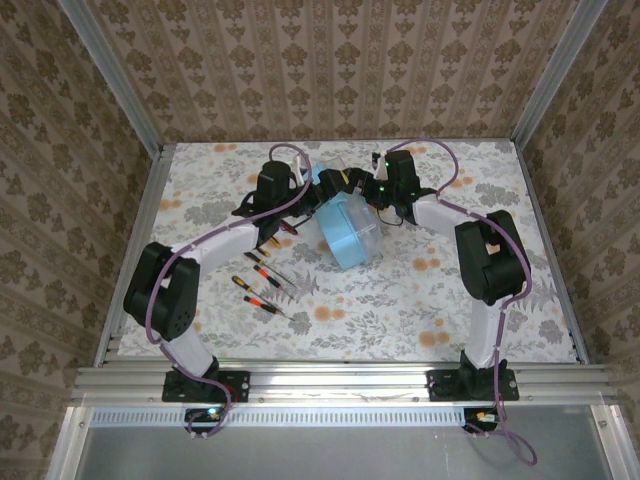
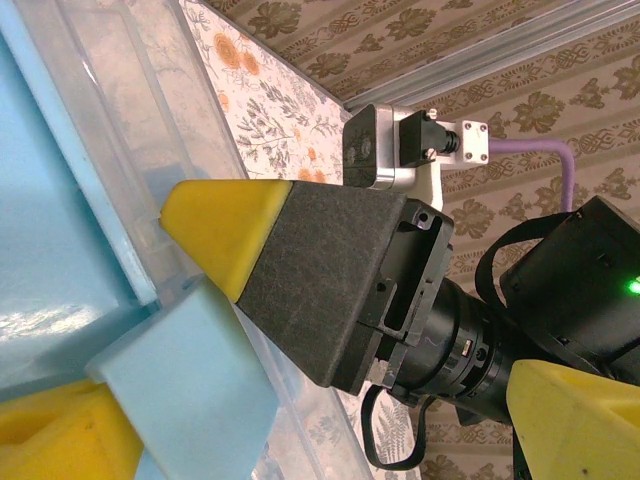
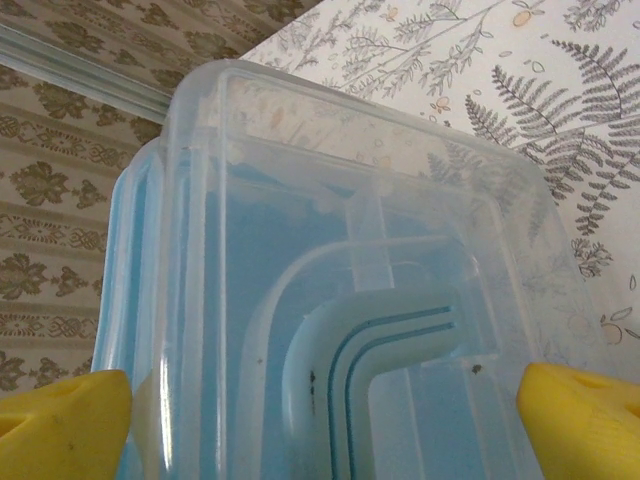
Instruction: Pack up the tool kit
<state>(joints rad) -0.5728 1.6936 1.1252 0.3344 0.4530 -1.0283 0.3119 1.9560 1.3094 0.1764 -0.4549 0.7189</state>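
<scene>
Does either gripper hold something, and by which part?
It cannot be told. The right gripper straddles the light-blue case across its width, jaws wide, but contact is unclear. The left gripper is open beside it.

Case (image 1: 350, 238) and screwdrivers (image 1: 262, 281) block centre-left; table (image 1: 540, 320) right side lies open.

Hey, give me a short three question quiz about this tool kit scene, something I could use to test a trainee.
1. True or false: the fingers of the right gripper stand open, close up to the case.
2. Where do the screwdrivers lie? A) inside the case B) on the table, left of the case C) in the left gripper
3. Fill in: the right gripper's fingertips are coloured ____.
Key: 1 true; 2 B; 3 yellow.
</scene>
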